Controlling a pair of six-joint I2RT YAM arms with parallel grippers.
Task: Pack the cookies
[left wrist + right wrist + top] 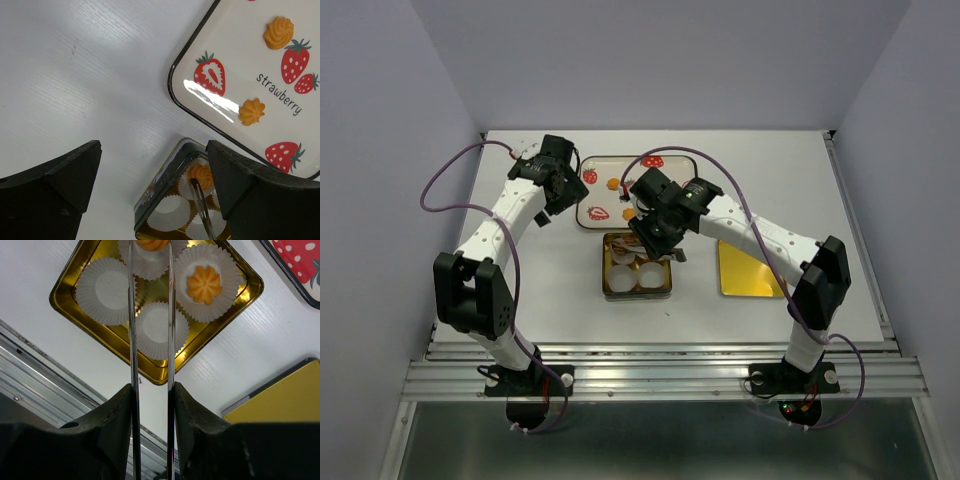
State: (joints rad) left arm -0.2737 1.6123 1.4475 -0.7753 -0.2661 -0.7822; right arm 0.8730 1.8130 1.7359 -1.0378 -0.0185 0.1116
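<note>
Now two scalloped orange-yellow cookies [203, 284] sit in white cups [105, 290]; left jaws gape, right jaws clamp tweezers [170, 340].

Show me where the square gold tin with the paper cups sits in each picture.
Top external: gold tin at centre, partly under the right arm.
Left wrist: bottom centre, cut by the lower edge.
Right wrist: upper half, behind the tweezers.
Shared landmark: the strawberry tray beside the tin, in all three views.
</note>
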